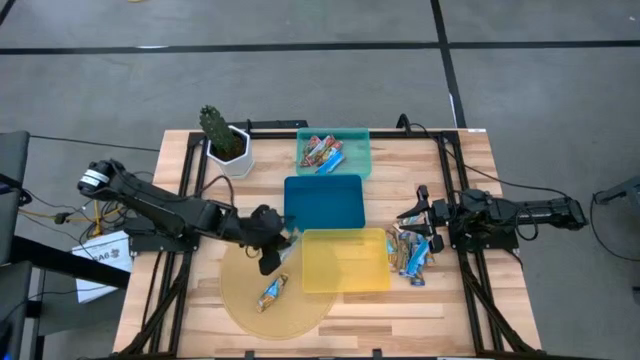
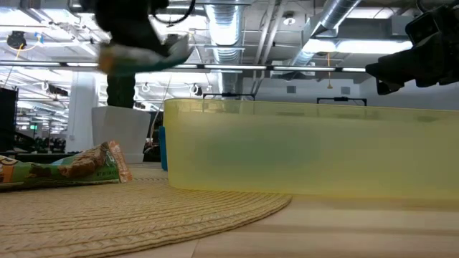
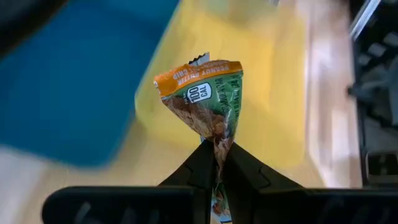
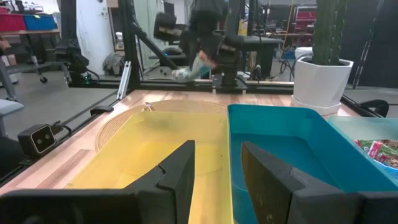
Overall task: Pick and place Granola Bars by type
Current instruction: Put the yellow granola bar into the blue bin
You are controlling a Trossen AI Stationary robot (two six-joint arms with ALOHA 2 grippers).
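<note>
The left gripper [image 3: 216, 163] is clamped on the lower end of a green-and-orange granola bar [image 3: 205, 99], held in the air just beside the yellow tray [image 1: 345, 260], over that tray's edge nearest the round woven mat [image 1: 245, 300]. A second bar [image 1: 272, 292] lies on the mat beside the yellow tray, more bars [image 1: 412, 250] sit in a heap on the counter [image 1: 440, 310] at the tray's opposite side, and others [image 1: 322, 152] fill the teal tray [image 1: 360, 150] beyond the blue tray [image 1: 324, 202]. The right gripper [image 4: 216, 163] hovers over that heap, fingers narrowly parted and holding nothing
</note>
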